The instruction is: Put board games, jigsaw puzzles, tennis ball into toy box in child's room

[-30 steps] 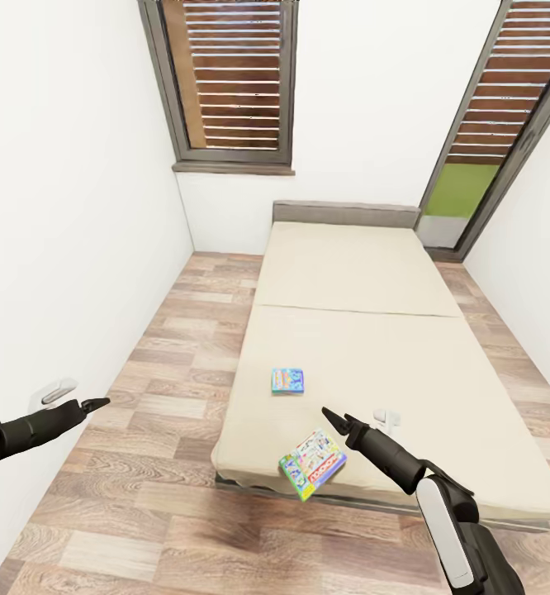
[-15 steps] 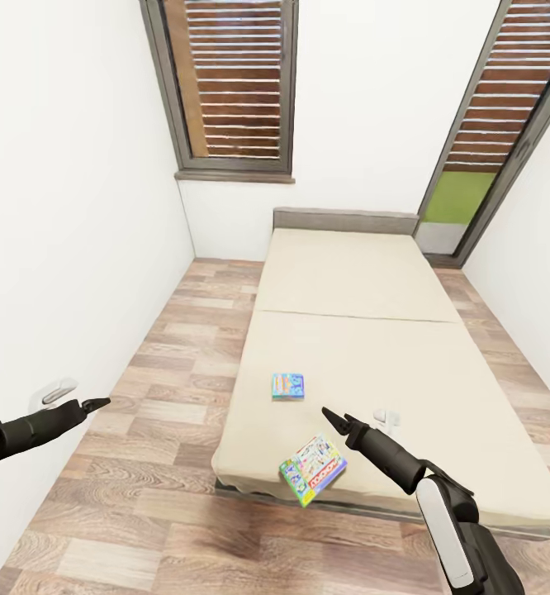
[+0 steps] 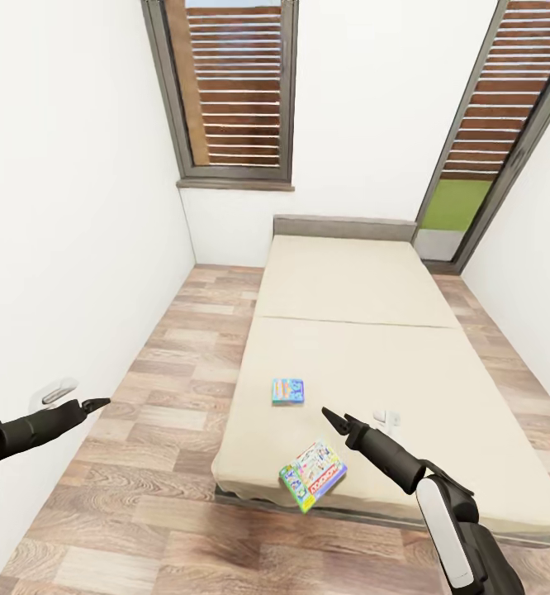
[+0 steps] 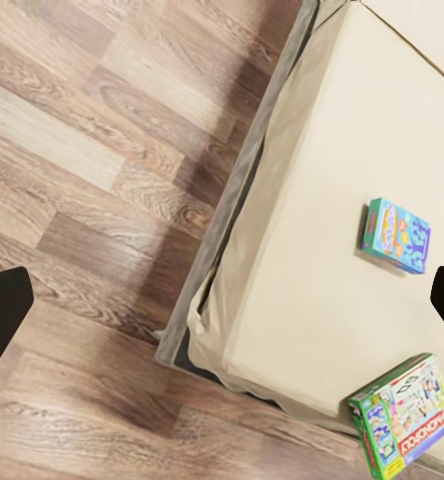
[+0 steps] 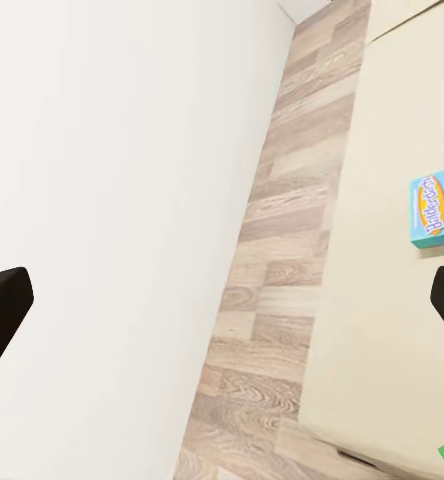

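- View change vs. a second ago: whole head view has slid, bed (image 3: 366, 330) and window sit slightly lower in frame, bed foot edge looks a bit lower/further. That reads as camera/base motion, not things moving. Arms hold the same pose in frame.
- Two board games lie on the bed near its foot: blue board game (image 3: 287, 391) flat, further in; green board game (image 3: 312, 475) at the very foot edge, corner overhanging toward the floor.
- Their places on the mattress match the earlier pictures; neither has been picked up.
- Meaning for the task: still in approach/positioning at the bed, no toy collected here yet. Toy box and worktop not in these pictures.
- Right tool (image 3: 333, 419): over the bed, near the green board game but above and apart from it, touching nothing. In the right wrist view its two fingertips sit at opposite edges, so spread wide, empty.
- Left tool (image 3: 97, 403): out over the wood floor (image 3: 168, 463) beside the white wall, well apart from the bed. Left wrist view shows its tips far apart at both edges, wide open, holding nothing.
- Left wrist view looks down on both boxes: blue one (image 4: 395, 235), green one (image 4: 407, 415).
- Likely next: right arm down onto the green box; overhang risks it tipping off.
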